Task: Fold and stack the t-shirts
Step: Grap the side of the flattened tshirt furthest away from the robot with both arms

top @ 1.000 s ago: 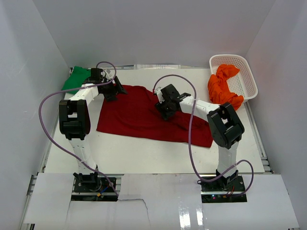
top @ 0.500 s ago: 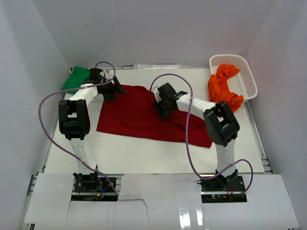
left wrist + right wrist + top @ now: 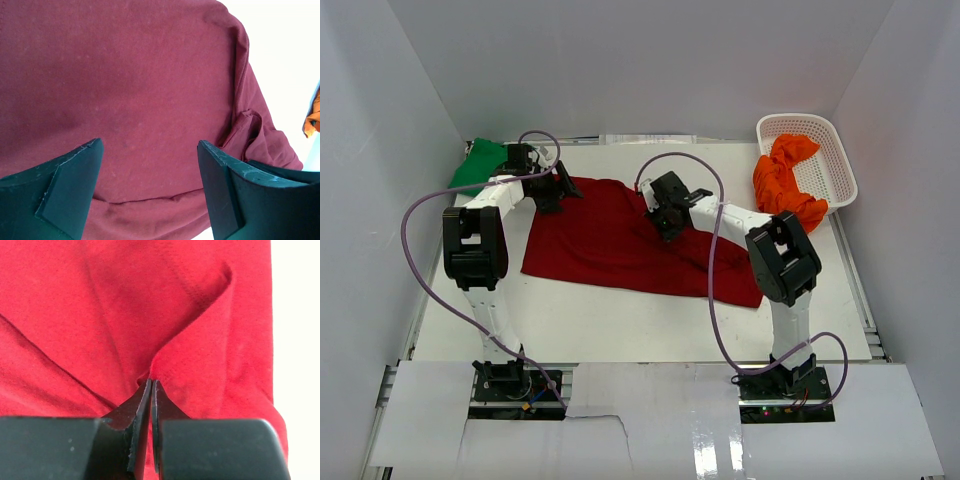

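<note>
Three shirts are at the table (image 3: 620, 325), close to one another. The red shirt (image 3: 610, 245) is spread across the middle, mostly flat, its long side running from back left to front right, with wrinkles and a bunched end towards the right arm. The green shirt (image 3: 480, 165) sits crumpled in the back left corner against the wall. The orange shirt (image 3: 782, 185) is heaped at the back right, partly inside the basket (image 3: 838, 160) and spilling over its near rim onto the table.

The left gripper (image 3: 564, 190) is at the red shirt's back left corner, just beside the green shirt. Its wrist view shows the fingers (image 3: 70, 185) spread wide over smooth red cloth, with nothing between them; whether they touch the cloth cannot be told.

The right gripper (image 3: 665, 222) is down on the red shirt near the middle of its back edge. In its wrist view the fingers (image 3: 142, 405) are pressed together, pinching a small pucker of red cloth at their tips, and creases fan out from that spot.
</note>
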